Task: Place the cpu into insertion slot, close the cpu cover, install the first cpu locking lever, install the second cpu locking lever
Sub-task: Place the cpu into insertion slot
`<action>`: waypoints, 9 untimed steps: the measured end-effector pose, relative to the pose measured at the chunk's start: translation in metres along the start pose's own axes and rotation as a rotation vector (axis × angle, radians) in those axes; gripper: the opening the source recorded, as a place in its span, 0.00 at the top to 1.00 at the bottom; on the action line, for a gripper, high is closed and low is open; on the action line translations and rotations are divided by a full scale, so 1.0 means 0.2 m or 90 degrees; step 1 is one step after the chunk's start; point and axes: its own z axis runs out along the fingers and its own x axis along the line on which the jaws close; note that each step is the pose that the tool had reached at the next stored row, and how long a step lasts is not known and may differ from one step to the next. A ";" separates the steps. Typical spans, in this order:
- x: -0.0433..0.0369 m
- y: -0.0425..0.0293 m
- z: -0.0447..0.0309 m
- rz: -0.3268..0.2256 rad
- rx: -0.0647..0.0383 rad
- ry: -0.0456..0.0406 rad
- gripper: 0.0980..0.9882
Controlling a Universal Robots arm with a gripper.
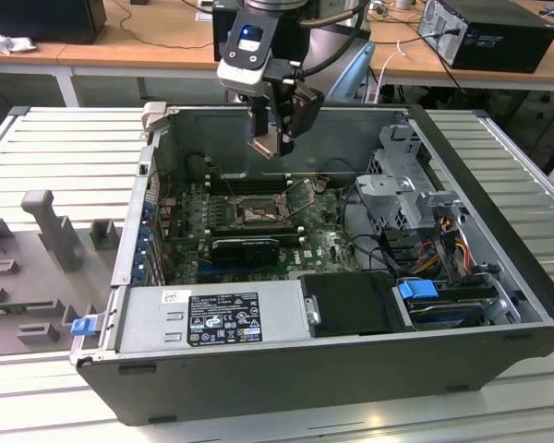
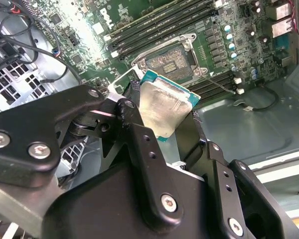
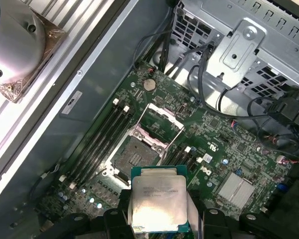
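Observation:
My gripper hangs above the open computer case and is shut on the cpu, a small square chip with a pale metal top. Both wrist views show the cpu pinched at two opposite edges between the black fingers. The insertion slot lies open on the green motherboard, below the chip and apart from it. The cpu cover is swung up off the slot. A thin lever rod sticks out beside the slot.
Long black memory slots run along the socket. A black expansion card and the power supply sit nearer the case front. A metal drive cage with cables stands at the exterior view's right. Grey fixtures stand outside the case.

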 end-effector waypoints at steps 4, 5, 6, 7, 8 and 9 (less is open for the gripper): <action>0.000 0.000 0.002 0.004 0.000 -0.0004 0.52; 0.000 0.000 0.003 0.005 0.000 -0.0005 0.52; 0.000 0.000 0.003 0.006 0.000 -0.0005 0.52; 0.000 0.000 0.004 0.007 0.000 -0.0006 0.52; 0.000 0.000 0.005 0.008 0.000 -0.0006 0.52; 0.000 0.000 0.006 0.010 0.000 -0.0008 0.52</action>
